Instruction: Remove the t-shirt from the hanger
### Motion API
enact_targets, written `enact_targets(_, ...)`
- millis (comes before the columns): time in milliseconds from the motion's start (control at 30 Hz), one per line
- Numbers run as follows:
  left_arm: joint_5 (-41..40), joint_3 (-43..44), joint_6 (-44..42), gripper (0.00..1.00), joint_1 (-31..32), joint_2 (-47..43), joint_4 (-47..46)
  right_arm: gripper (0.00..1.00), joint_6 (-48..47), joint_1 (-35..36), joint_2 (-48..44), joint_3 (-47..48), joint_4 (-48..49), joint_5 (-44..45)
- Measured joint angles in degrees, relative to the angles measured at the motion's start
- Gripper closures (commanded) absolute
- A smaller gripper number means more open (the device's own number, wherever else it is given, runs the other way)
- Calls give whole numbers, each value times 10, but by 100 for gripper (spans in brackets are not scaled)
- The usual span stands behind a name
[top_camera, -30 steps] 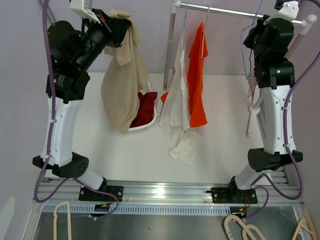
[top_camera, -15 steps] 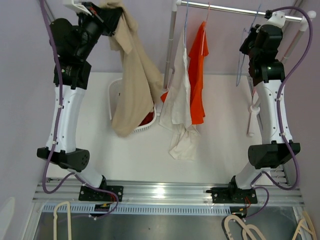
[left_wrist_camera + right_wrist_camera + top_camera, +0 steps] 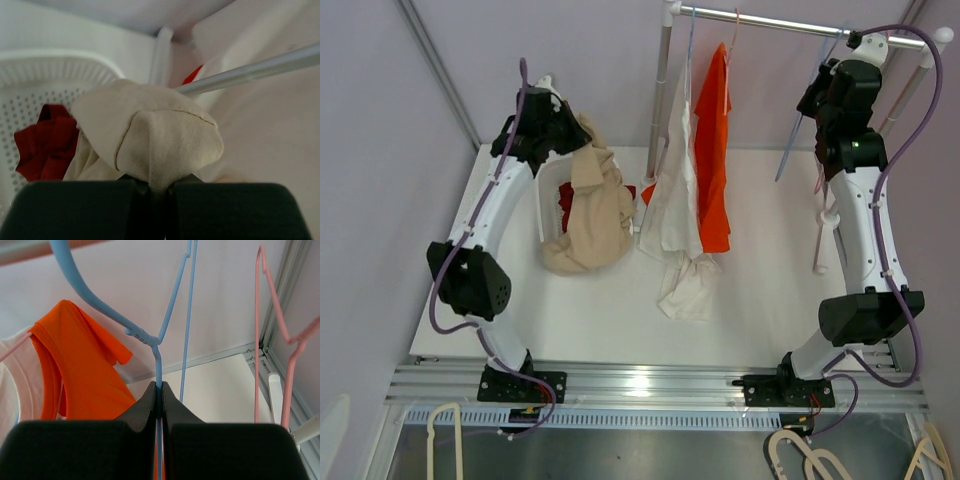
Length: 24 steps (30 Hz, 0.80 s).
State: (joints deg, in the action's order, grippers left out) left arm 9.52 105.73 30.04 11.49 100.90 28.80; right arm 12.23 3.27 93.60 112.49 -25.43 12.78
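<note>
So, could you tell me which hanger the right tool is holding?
The blue hanger, pinched in the right tool; the pink hanger beside it hangs free.

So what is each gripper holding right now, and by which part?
Left gripper pinches a bunched fold of the beige t-shirt. Right gripper clamps the blue hanger on one shoulder arm, just below the twist.

Orange shirt (image 3: 712, 170) hangs beside white shirt (image 3: 672, 215) on rail (image 3: 770, 20).
</note>
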Motion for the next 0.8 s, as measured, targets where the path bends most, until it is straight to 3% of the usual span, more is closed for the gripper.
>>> enact_targets(133, -18, -12, 17, 99, -3, 64, 40, 100, 0, 0, -20, 4, -12, 0)
enact_targets(200, -19, -12, 25, 99, -7, 106, 50, 78, 0, 0, -26, 19, -26, 0)
enact_targets(267, -19, -9, 30, 99, -12, 151, 58, 66, 0, 0, -31, 39, -40, 0)
enact_targets(300, -18, -5, 30, 99, -15, 177, 66, 54, -1, 0, -35, 47, -45, 0)
enact_targets(467, -16, -1, 35, 99, -26, 260, 85, 51, -4, 0, -66, 56, -57, 1)
enact_targets(700, -4, 8, 36, 99, -33, 261, 85, 52, -3, 9, -75, 96, -88, -8)
enact_targets(800, -11, 9, 30, 77, -33, 256, 91, 50, -3, 22, -71, 119, -105, -11)
